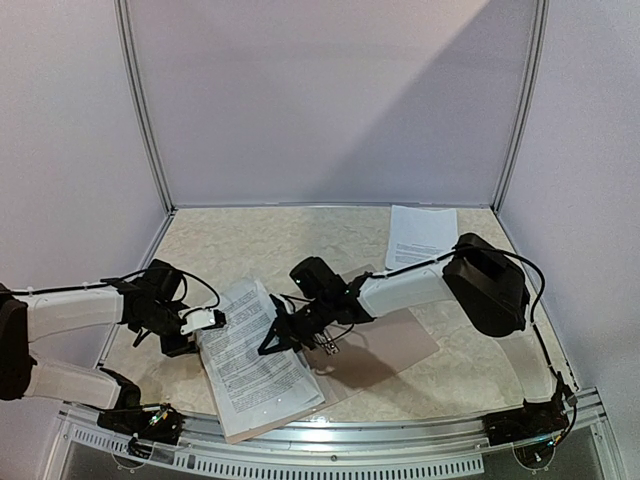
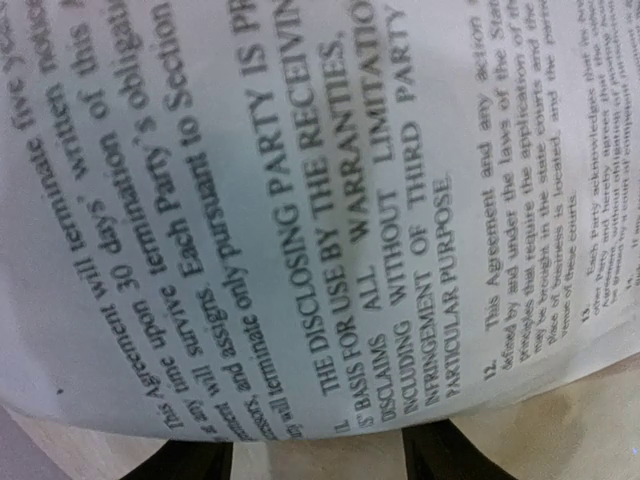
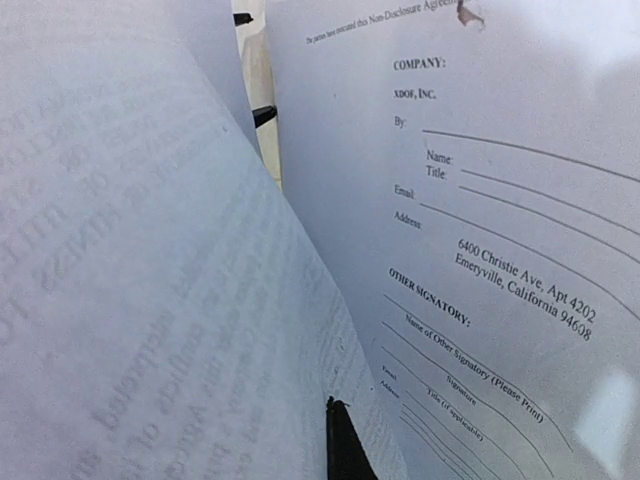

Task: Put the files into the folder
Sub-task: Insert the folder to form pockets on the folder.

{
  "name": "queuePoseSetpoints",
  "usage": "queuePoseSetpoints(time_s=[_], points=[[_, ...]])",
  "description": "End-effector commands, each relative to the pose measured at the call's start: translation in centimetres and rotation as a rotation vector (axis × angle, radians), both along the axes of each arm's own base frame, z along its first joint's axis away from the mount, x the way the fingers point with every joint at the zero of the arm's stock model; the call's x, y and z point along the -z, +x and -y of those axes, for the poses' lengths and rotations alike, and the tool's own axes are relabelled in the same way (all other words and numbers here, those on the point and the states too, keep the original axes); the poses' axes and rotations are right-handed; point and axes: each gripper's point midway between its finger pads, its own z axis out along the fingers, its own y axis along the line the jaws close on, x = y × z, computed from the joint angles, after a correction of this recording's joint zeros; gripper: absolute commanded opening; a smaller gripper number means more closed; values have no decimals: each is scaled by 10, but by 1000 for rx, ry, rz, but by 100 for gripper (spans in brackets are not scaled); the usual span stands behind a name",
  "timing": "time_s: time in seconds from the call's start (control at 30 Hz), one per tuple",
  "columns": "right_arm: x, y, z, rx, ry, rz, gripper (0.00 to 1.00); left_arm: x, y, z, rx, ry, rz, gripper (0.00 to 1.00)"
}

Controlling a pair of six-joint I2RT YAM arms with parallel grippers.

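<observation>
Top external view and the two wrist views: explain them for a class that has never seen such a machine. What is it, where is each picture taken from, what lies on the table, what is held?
The machine is two robot arms bolted at the near edge of the table, each ending in a two-finger gripper. The top view looks down from above and behind them; the other two come from cameras on the wrists, so close that print fills them. On the table lies a flat tan folder with the files, printed sheets, stacked on it; a loose sheet lies apart at the far side. The right gripper is shut, apparently pinching the edge of a lifted sheet. The left gripper is open beside the stack's left edge.
</observation>
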Motion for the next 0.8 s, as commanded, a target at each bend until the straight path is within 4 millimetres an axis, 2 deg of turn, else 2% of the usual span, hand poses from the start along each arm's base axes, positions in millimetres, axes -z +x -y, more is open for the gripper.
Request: queuePoseSetpoints(time_s=[0.0,0.13,0.37,0.43,0.57,0.7,0.77], points=[[14,-4,0,10,-23,-53,0,28,-26,-19,7,102,-87,59],[24,-1,10,41,-69,-59,0,28,-27,-22,6,114,-81,59],[10,10,16,17,-136,50,27,29,-25,-23,4,120,-73,60],[11,9,23,8,-169,73,36,29,-25,-24,2,126,-72,60],[5,11,40,-16,-236,141,47,27,-23,-28,-6,148,-58,60],[9,10,57,-49,-313,189,50,24,-22,-27,-4,144,-54,60],[14,8,67,-65,-354,202,46,23,-22,-27,-5,147,-51,60]])
